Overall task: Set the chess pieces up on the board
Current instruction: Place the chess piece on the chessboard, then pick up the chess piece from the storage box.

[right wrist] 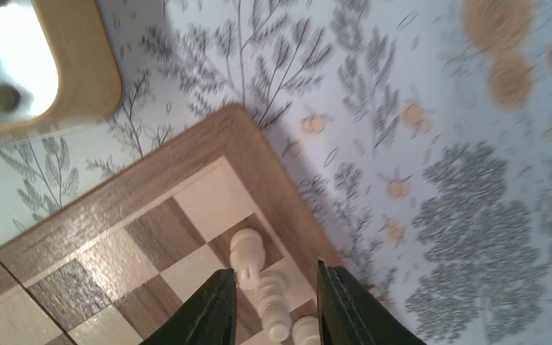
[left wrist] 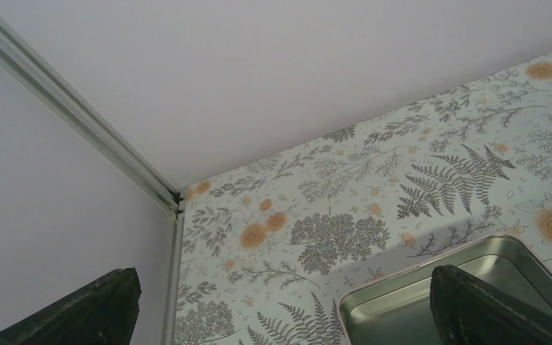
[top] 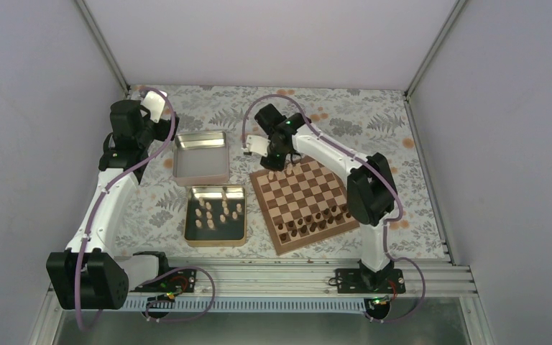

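The right gripper (right wrist: 274,273) hangs over the far corner of the board (top: 305,198), its jaws partly open above pale chess pieces (right wrist: 272,298) standing there. The left gripper (left wrist: 284,277), jaws wide and empty, hovers near the far-left corner of the table (left wrist: 330,237), beside a tin (left wrist: 395,305).

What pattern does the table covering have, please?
The table covering shows grey ferns and orange flowers on white, clearest in the left wrist view.

Your right arm (top: 330,154) reaches forward and to the left from its base, wrist bent downward. The right gripper (right wrist: 273,287) points down, its two fingers (right wrist: 208,316) parted with a plain gap between them. Your left arm (top: 108,201) stretches straight forward, and the left gripper (left wrist: 285,280) sits level, its fingers (left wrist: 489,309) spread wide apart.
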Robot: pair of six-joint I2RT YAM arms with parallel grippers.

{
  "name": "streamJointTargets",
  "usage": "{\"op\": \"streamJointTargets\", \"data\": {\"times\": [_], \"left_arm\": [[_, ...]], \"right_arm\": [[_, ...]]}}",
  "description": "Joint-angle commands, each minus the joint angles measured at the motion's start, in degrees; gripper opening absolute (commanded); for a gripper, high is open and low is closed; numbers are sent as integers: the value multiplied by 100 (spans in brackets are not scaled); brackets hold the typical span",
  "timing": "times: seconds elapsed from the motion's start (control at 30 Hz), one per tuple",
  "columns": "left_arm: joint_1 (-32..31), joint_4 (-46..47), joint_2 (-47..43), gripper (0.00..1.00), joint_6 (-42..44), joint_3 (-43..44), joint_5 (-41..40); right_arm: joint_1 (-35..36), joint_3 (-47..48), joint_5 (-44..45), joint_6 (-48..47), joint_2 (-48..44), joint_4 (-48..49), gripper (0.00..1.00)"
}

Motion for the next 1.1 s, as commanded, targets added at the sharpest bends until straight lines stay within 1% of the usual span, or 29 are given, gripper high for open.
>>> {"op": "streamJointTargets", "data": {"times": [0.0,0.1,0.23,0.37,0.47,0.77,0.9,1.07], "left_arm": [[26,28,-18,100,-70,58,88],[25,41,-45,100,-70,25,69],[34,81,-74,100,-70,-13,39],[29,125,-57,100,-78,-16,32],[34,126,-37,100,-91,-10,32],[39,118,-90,100,-111,-118,56],[42,84,-60,100,-121,-119,154],[43,64,-65,100,-144,-90,174]], "right_arm": [[206,502,-1,39,-172,-175,31],[274,606,126,45,-16,-258,30],[269,345,290,47,-54,-104,29],[358,42,-141,-14,-285,123,29],[711,-96,-146,57,-260,266,29],[1591,534,-312,195,371,322,30],[1812,795,-321,197,642,297,31],[1947,915,-193,228,888,508,30]]}}
